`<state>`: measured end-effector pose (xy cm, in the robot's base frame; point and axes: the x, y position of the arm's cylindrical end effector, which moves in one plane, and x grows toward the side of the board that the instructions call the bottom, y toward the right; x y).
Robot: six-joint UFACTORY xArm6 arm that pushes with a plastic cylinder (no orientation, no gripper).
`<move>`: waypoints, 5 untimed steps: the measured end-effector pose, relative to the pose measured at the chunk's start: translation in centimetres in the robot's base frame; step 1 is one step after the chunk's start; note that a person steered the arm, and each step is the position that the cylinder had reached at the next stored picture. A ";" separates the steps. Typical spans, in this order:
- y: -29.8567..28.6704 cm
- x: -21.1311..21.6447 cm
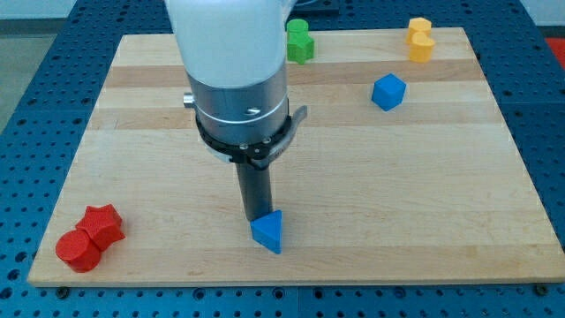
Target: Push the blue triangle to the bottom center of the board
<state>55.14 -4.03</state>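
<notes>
The blue triangle [268,231] lies on the wooden board [371,194] near the view's bottom, close to the middle. My tip [256,216] stands right behind it, on its upper left side, touching or almost touching it. The rod hangs from the white and grey arm [237,79] that fills the upper middle of the view.
A blue cube [388,92] sits at the upper right. Two yellow blocks [419,40] stand at the top right corner. A green block [299,41] shows at the top, partly behind the arm. A red star block [102,224] and a red cylinder [78,250] lie at the bottom left.
</notes>
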 end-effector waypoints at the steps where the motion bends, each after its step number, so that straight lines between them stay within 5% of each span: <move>1: 1.0 0.6; 3: 1.4 -3.4; 5: 17.6 -9.9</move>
